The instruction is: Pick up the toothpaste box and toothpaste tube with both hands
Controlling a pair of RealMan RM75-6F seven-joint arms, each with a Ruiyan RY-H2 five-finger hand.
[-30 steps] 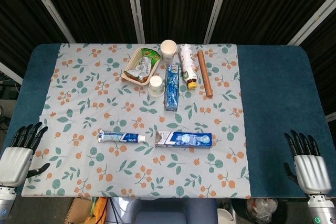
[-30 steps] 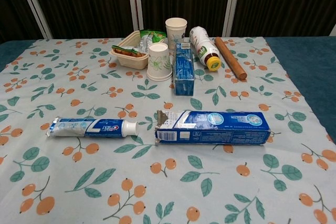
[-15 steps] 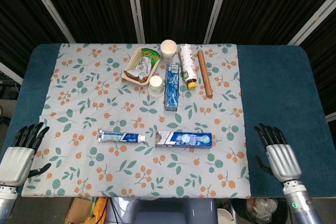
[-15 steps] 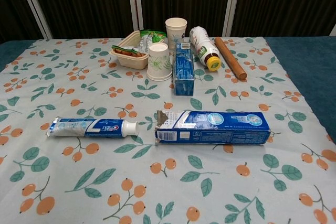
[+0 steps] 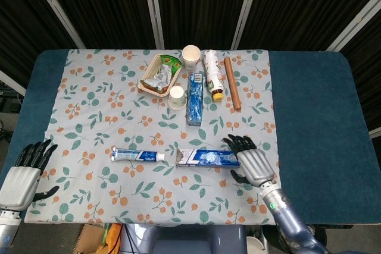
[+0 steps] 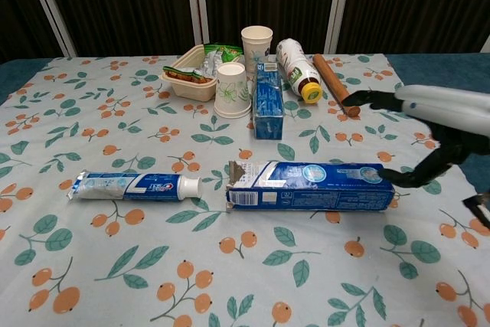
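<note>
The blue toothpaste box [image 5: 208, 157] [image 6: 309, 185] lies flat near the cloth's front middle, its torn flap end pointing left. Left of it lies the toothpaste tube [image 5: 137, 155] [image 6: 135, 186], white cap toward the box. My right hand [image 5: 250, 162] [image 6: 432, 126] hovers open at the box's right end, fingers spread, thumb close to the box end; contact is unclear. My left hand [image 5: 22, 173] stays open off the cloth's front left corner, far from the tube, and shows only in the head view.
At the back are a second blue box [image 6: 268, 101] lying flat, two paper cups [image 6: 232, 90] [image 6: 256, 44], a snack tray [image 6: 191, 83], a lying bottle [image 6: 297, 69] and a brown stick [image 6: 335, 85]. Blue tabletop [image 5: 315, 105] flanks the floral cloth.
My right hand has swept leftward from the table's right front edge to the box's right end. The left hand, box and tube have stayed put.
</note>
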